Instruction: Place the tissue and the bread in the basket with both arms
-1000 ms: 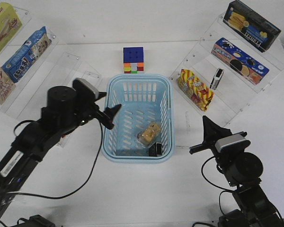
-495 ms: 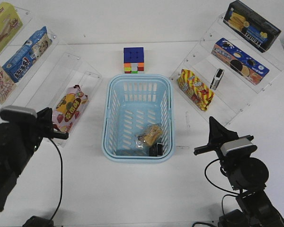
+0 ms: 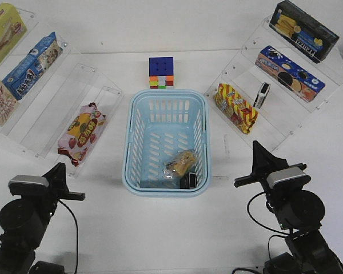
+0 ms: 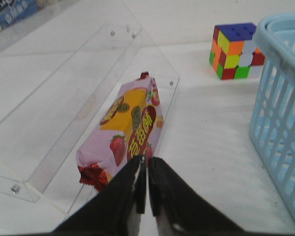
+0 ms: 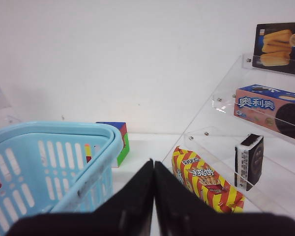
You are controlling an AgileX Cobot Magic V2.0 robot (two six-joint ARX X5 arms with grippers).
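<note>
Your light-blue slotted plastic basket (image 3: pixel 166 142) sits on the white table (image 3: pixel 160 228), and it holds the bread (image 3: pixel 180 162), golden bun pieces in a clear crinkly wrapper, with the tissue (image 3: pixel 188 181), a small dark flat pack, just beside it against the basket's near wall. Your left tool (image 4: pixel 146 184) is closed with its black fingers pressed together, empty, near the basket's left side by the strawberry-printed packet (image 4: pixel 125 132). Your right tool (image 5: pixel 153 189) is likewise closed on nothing, near the basket's right side.
</note>
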